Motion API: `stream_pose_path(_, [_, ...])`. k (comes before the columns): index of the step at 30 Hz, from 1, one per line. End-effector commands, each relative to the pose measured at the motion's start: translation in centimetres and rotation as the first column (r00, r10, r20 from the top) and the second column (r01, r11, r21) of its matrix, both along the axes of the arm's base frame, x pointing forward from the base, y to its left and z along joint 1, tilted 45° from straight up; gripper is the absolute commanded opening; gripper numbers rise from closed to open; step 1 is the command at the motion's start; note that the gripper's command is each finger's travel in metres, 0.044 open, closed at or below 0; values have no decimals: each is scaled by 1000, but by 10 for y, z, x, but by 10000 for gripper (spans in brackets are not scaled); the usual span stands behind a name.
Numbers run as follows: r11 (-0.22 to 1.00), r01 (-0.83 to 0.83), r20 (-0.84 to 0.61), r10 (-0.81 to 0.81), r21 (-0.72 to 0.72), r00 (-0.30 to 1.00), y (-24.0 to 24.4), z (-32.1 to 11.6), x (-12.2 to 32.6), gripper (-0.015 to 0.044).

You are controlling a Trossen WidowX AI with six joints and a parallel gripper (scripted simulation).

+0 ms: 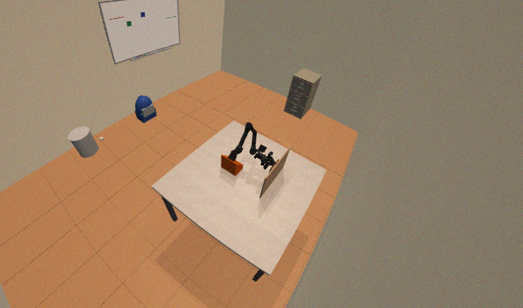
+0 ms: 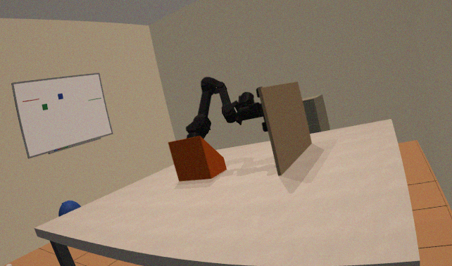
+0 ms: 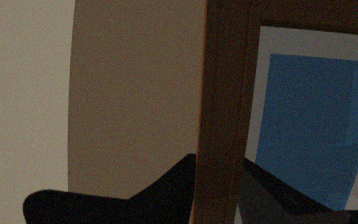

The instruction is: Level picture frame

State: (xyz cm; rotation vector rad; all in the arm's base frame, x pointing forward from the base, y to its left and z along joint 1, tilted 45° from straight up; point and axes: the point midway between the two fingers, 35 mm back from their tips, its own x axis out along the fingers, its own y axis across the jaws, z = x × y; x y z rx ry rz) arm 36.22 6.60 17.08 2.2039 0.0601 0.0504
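The picture frame (image 3: 222,90) has a dark brown border, a pale mat and a blue picture; the wrist view shows its left border and part of its top. My gripper (image 3: 214,163) (image 1: 274,163) is shut on that left border, one black finger on each side. The frame hangs in front of the upright brown board (image 3: 135,100) (image 1: 276,174) (image 2: 289,123). The board hides most of the frame and the fingertips in the exterior view. The screw and the notched strip are hidden. I cannot tell from these views how far the frame tilts.
The board stands on the pale table (image 1: 216,204) (image 2: 236,218). An orange wedge-shaped block (image 1: 230,165) (image 2: 191,160) is beside the arm's base. A filing cabinet (image 1: 302,94), a blue backpack (image 1: 144,109) and a grey bin (image 1: 85,143) stand on the floor away from the table.
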Motion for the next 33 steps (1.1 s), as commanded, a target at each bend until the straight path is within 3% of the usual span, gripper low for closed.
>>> stream_pose_path(1, [1000,7,8,-7,4,1000,-2,2,0,0])
stream_pose_path(33, [1000,5,7,-5,3,1000,2,-5,0,0])
